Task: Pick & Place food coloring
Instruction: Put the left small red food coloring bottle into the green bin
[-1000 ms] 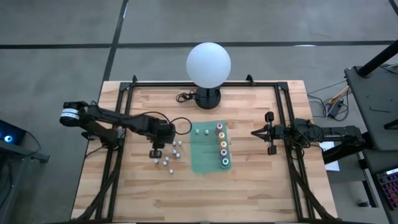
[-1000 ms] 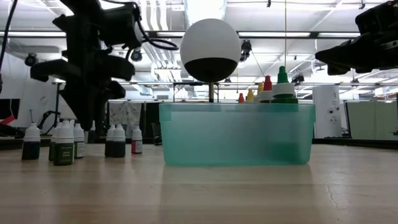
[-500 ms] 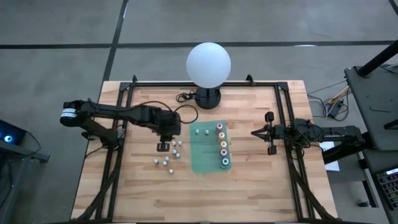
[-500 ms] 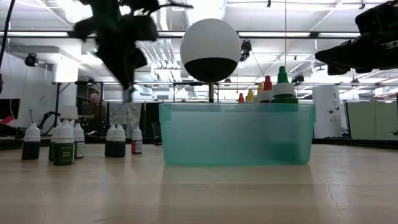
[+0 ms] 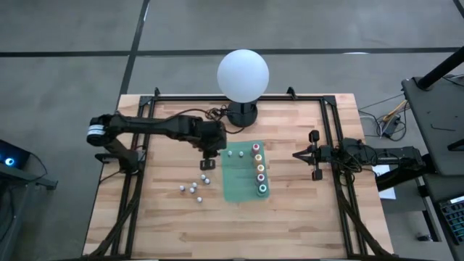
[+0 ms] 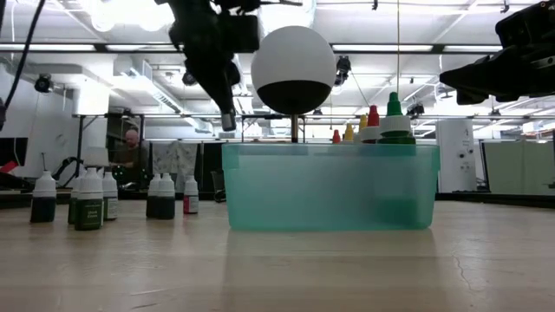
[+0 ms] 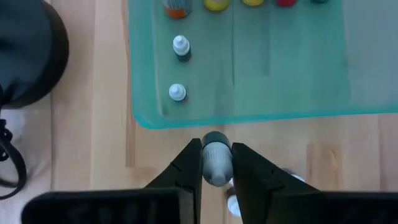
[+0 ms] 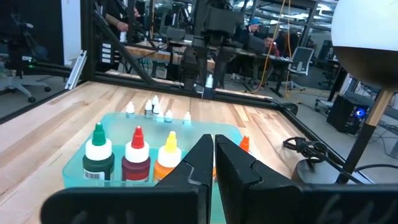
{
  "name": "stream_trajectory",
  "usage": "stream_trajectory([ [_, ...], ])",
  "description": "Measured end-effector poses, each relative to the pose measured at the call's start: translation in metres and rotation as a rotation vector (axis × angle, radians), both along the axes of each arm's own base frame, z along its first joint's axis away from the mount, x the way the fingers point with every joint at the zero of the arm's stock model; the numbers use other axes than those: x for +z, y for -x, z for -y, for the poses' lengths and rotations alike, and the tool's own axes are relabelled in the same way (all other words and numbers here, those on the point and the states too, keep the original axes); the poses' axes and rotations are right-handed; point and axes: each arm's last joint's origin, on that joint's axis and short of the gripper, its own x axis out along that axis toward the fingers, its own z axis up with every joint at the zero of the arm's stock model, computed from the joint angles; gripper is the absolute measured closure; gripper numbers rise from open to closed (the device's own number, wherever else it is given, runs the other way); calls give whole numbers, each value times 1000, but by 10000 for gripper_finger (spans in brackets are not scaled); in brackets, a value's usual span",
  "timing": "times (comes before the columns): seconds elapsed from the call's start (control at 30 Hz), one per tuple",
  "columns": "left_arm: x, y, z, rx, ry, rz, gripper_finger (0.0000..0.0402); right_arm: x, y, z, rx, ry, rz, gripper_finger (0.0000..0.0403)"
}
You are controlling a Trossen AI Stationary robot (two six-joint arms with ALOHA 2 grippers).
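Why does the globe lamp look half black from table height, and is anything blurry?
Low view: the globe lamp is white on top, but its underside is itself black. Left wrist view: the small bottle between the fingers is soft, out of focus; the green tray is clearer.

Large bottles [image 5: 259, 170]: we count five, upright in a row in the green tray [image 5: 235, 190]; tops coloured.
Small bottles, tray [image 7: 177, 92]: two, upright, white caps.
Small bottles, counter [image 6: 87, 204]: we see a loose upright cluster beside the tray.
Held bottle [image 7: 216, 163]: white-capped, clamped in the left claw [image 7: 216, 167], raised just outside the tray's edge.
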Motion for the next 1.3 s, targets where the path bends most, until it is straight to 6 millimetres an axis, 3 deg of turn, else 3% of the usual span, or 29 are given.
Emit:
stream_trajectory([
  [0.27, -10, -21, -2, -5, 2, -15, 357, 0, 0, 0, 0, 0, 0, 394],
  [0.73, -4, -57, -5, -15, 24, -34, 357, 0, 0, 0, 0, 1, 0, 394],
  [1.3, -27, -76, -6, -46, 47, -51, 357, 0, 0, 0, 0, 2, 0, 394],
])
